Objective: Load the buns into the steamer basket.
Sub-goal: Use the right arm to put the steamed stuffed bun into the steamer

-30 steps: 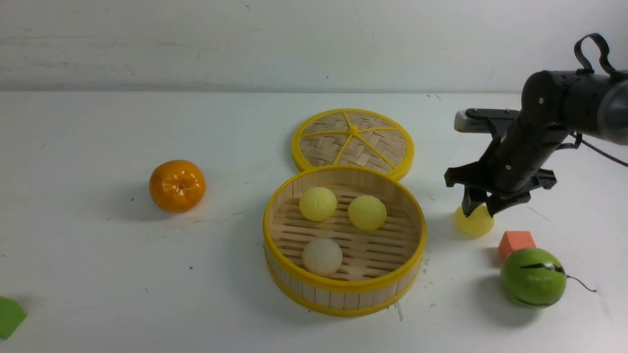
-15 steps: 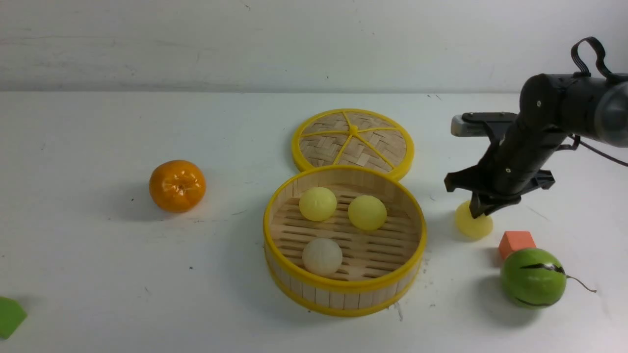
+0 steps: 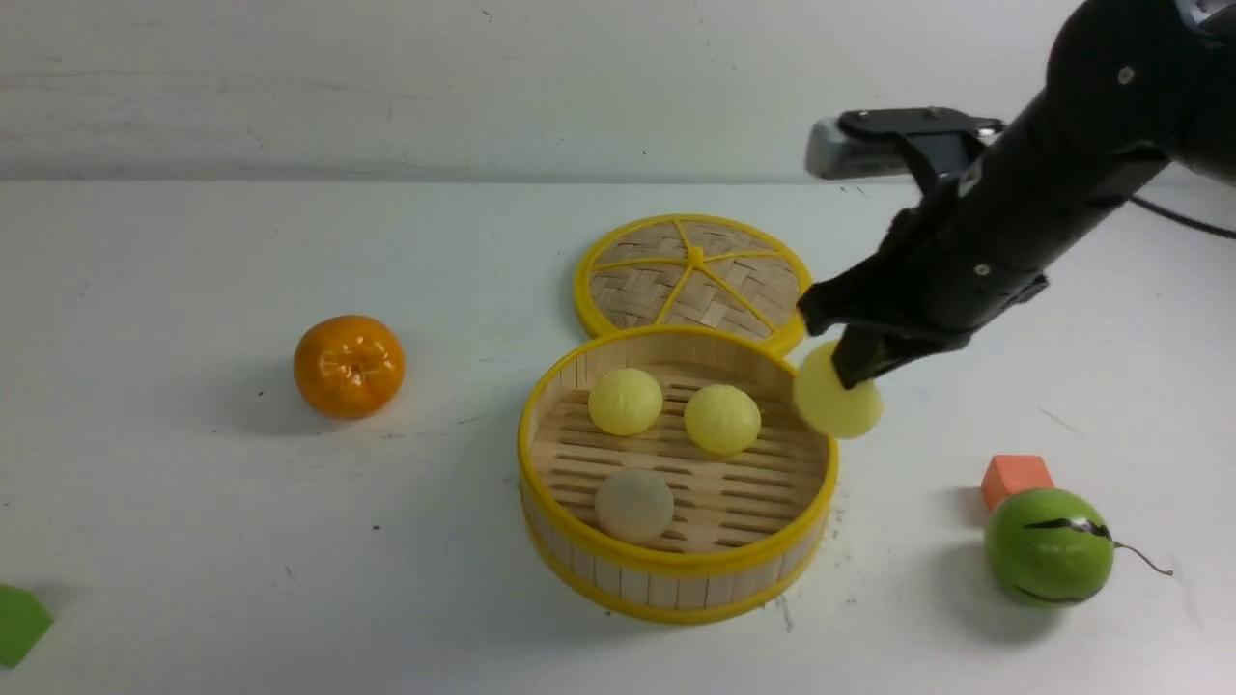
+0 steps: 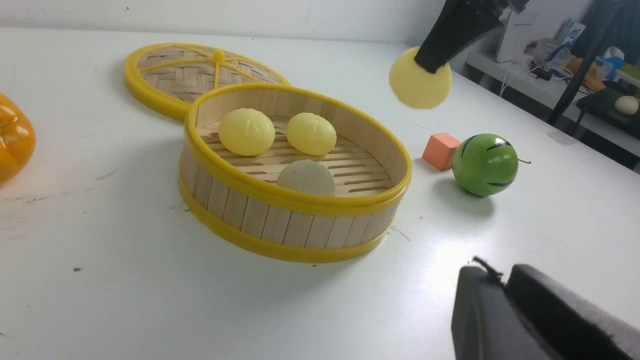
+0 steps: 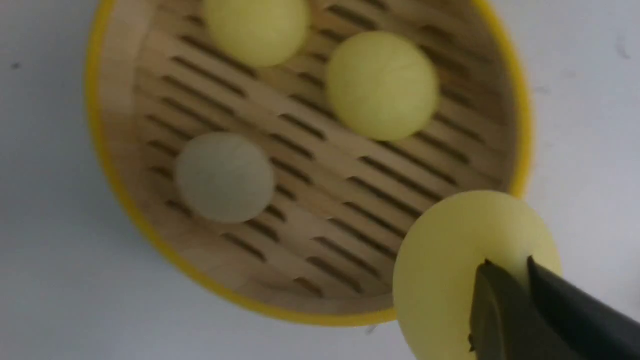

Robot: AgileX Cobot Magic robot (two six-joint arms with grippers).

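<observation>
Above the white surface my right hand is pinching the fourth bun over the steamer basket rim; that thin grip risks dropping it outside

Three buns sat in the steamer basket, lid just behind it. A fourth bun hung above the basket's right rim. Tangerine lay left, cube and melon right.
</observation>
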